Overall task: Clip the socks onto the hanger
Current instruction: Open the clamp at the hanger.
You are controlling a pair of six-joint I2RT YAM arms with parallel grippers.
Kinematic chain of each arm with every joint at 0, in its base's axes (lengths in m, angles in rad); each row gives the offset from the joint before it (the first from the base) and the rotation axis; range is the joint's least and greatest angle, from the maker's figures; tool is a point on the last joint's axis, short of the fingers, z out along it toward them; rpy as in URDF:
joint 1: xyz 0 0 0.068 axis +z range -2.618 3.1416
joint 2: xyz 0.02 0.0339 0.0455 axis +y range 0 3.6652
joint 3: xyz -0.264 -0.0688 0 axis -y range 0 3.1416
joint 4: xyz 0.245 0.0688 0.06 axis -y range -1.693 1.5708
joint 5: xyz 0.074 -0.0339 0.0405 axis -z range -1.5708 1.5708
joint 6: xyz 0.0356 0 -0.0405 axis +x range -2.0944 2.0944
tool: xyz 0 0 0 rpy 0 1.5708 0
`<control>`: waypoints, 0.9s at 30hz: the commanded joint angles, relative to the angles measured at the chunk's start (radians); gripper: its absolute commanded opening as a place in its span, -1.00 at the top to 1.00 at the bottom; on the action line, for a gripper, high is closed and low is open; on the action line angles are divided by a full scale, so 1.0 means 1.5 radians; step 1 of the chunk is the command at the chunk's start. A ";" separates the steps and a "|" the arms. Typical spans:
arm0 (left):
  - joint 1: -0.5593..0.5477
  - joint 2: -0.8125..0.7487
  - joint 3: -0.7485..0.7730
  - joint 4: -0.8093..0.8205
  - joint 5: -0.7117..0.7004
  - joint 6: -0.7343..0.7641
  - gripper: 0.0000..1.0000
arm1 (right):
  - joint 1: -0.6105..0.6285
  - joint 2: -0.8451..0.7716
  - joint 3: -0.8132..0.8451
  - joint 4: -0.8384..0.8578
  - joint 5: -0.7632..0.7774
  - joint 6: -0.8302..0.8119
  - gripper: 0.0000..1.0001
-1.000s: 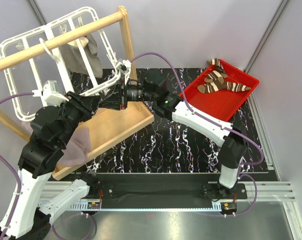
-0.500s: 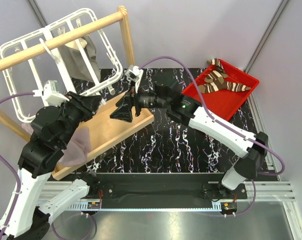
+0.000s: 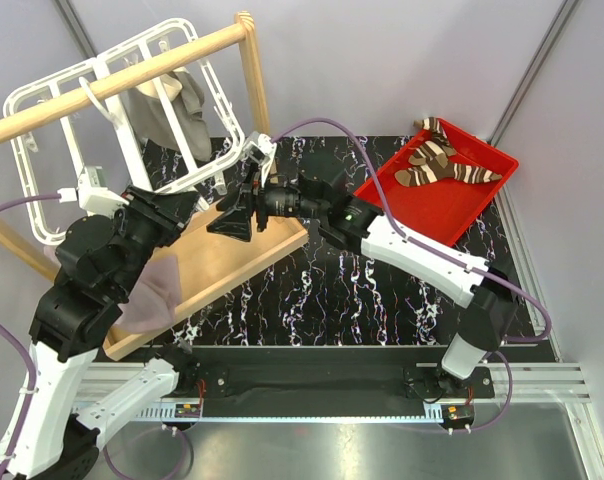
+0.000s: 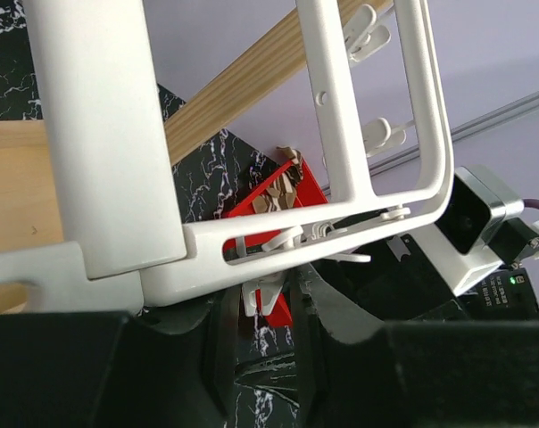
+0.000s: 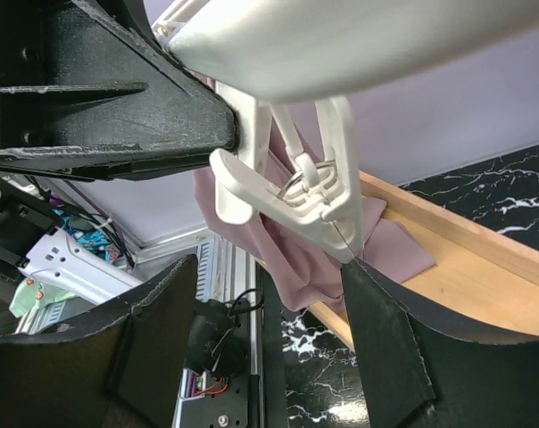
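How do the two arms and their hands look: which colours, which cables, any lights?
Both the left arm and the right arm join glossy white links to matte black joint housings. A purple cable runs along each. A green light glows on the right arm. A white camera box sits at each wrist. The left hand and right hand have black, wedge-shaped fingers.

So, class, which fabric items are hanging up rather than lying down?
The grey-beige cloth at the white hanger, and the mauve cloth; the striped socks lie flat below.

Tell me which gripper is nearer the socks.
Right, narrowly. Left gripper and right gripper both sit at the hanger, far from the socks; the right is on their side.
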 commanded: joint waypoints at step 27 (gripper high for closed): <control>-0.003 -0.019 0.003 0.034 -0.009 -0.016 0.97 | 0.021 0.070 0.106 0.116 0.009 0.041 1.00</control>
